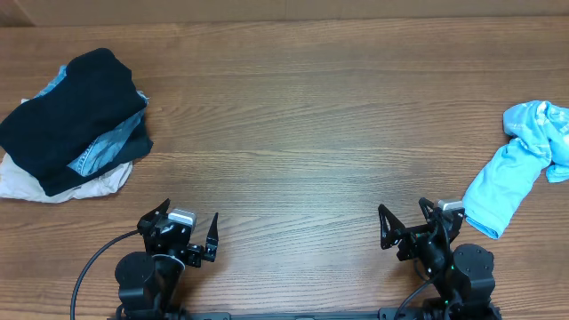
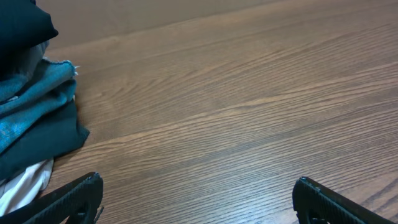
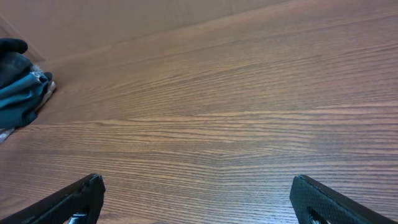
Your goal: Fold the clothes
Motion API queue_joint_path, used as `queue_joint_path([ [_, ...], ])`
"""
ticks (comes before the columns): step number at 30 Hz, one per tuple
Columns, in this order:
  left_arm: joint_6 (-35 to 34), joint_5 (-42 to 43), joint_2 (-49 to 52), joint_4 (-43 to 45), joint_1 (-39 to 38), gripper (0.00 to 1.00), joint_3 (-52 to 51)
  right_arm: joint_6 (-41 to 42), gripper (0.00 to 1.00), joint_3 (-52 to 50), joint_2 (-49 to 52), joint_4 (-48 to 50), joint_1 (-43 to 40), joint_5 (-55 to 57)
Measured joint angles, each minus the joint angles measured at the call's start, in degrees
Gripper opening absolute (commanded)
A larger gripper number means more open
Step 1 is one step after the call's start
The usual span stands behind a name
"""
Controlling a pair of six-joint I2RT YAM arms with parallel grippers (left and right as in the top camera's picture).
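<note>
Wooden table (image 1: 302,116) — clothes (image 1: 76,120) heaped at far-left edge, black piece (image 1: 84,98) topmost; left gripper (image 1: 185,222) and right gripper (image 1: 404,218) spread wide, empty — risk: a deep pinch could lift several layers together.

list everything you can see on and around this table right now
black garment: at least one, black, on top of the pile at the table's left end; more black fabric shows under the denim
denim piece: one, blue, sandwiched in that same pile
pale garment: one, off-white, at the bottom of the pile
light blue garment: one, light blue, crumpled at the right edge of the table
table: one, brown wood grain, under everything
left gripper: one, black, near edge on the left side, open, holding nothing
right gripper: one, black, near edge on the right side, open, holding nothing
</note>
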Motion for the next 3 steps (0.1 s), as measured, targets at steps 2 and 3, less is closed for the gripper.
queue_joint_path([
  [2, 0.0, 0.0, 0.0, 0.0, 0.0, 1.0, 0.0, -0.02, 1.0, 0.0, 0.0, 0.02, 0.0, -0.02],
  [3, 0.0, 0.0, 0.0, 0.0, 0.0, 1.0, 0.0, 0.02, 1.0, 0.0, 0.0, 0.0, 0.0, 0.0],
])
